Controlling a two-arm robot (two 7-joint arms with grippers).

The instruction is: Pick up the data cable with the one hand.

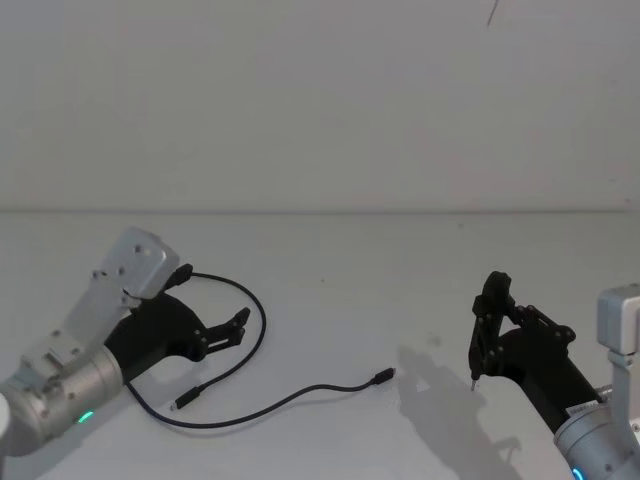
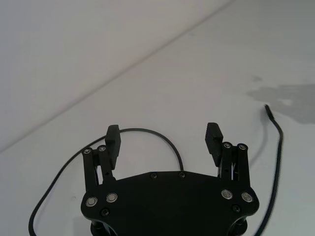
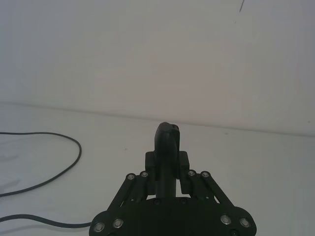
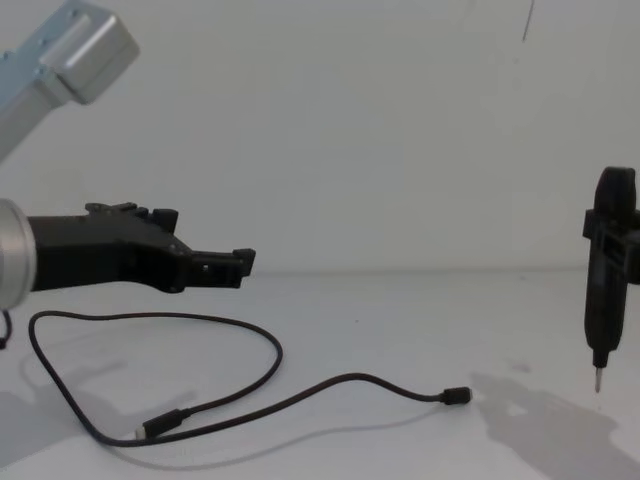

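Note:
The data cable [image 1: 300, 392] is a thin black cord lying in a loose loop on the white table, with a small plug at each end. My left gripper [image 1: 238, 328], the one hand, hovers open well above the cable loop and touches nothing. In the left wrist view its fingers [image 2: 113, 142] stand wide apart, and the cable [image 2: 279, 140] runs below and beyond them. The chest view shows the left gripper [image 4: 240, 265] well above the cable [image 4: 350, 378]. My right gripper [image 1: 490, 320] is shut on a slim black stick-like tool [image 1: 478, 345].
The stick tool [image 4: 605, 290] hangs upright at the right, its metal tip just above the table and apart from the cable's nearer plug [image 1: 383, 376]. A plain white wall stands behind the table [image 1: 330, 260].

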